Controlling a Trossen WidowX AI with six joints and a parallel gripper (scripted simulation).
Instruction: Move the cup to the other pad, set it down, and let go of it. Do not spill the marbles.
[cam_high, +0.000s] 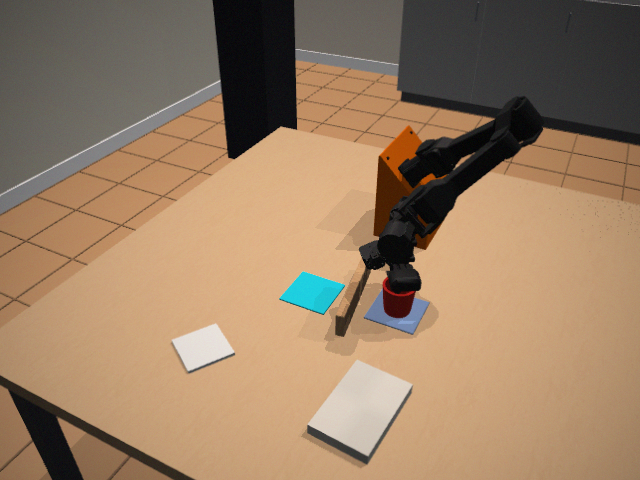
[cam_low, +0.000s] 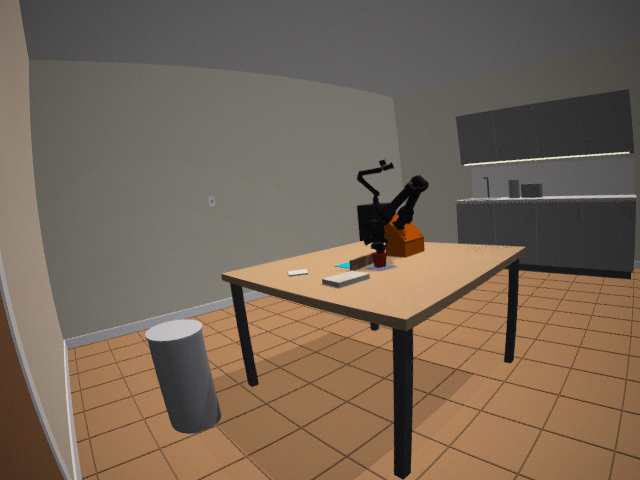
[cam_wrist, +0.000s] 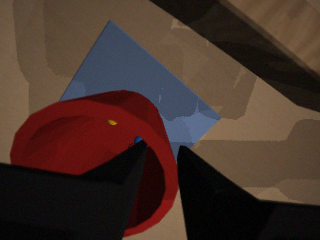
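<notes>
The red cup stands upright on the blue pad. In the wrist view a yellow marble and a blue marble show inside it, with a trace of red beside the blue one; fingers hide other parts of the inside. My gripper is low over the cup, partly open, one finger inside the rim and the other outside the wall. A gap shows between the inner finger and the wall. The cyan pad bears nothing.
A low wooden wall stands between the two pads. A thick pale block and a thin white tile lie toward the front. The orange arm mount stands behind.
</notes>
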